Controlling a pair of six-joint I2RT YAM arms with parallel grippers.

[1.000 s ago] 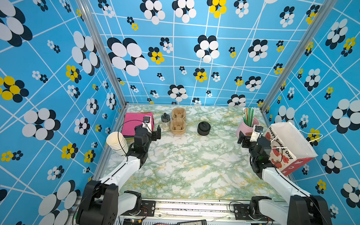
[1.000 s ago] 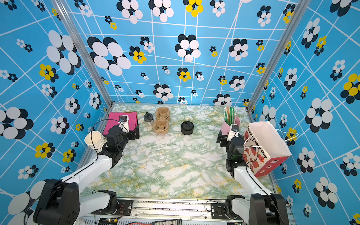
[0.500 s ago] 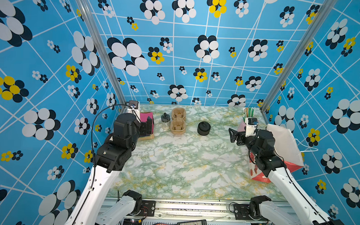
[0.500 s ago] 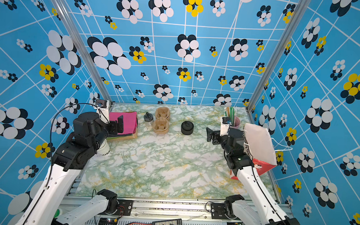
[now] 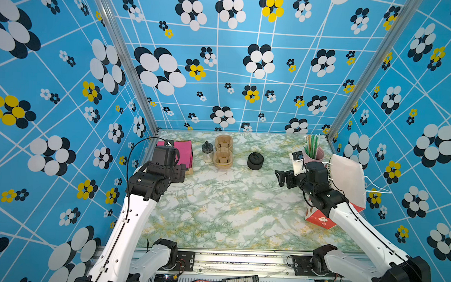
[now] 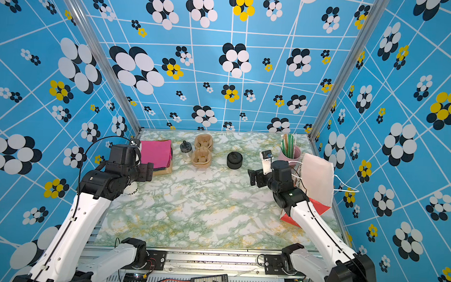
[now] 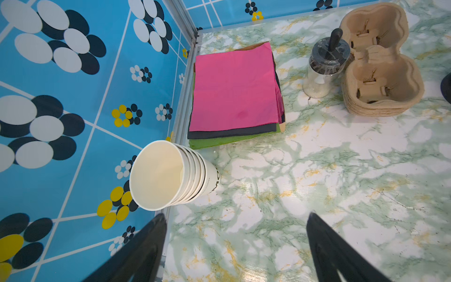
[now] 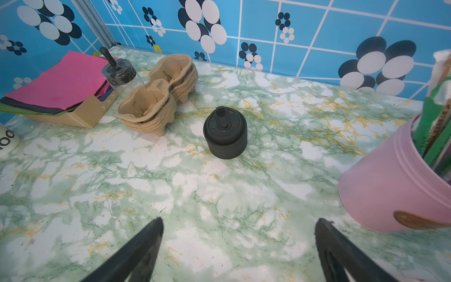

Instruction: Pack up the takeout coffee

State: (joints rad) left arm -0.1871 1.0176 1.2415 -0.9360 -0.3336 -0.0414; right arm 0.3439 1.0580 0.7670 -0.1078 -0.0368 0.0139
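Your left gripper (image 7: pixel 236 216) hangs, fingers spread, near the cup stack (image 7: pixel 170 174) standing mouth up; your right gripper (image 8: pixel 239 220), fingers spread too, faces the lid stack (image 8: pixel 225 133).

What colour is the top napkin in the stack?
Top napkin: pink, best in left wrist view.

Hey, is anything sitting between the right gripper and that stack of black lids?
Nothing visible. Only bare marble tabletop lies between the open right gripper and the stack of black lids; the pink straw pot stands off to one side.
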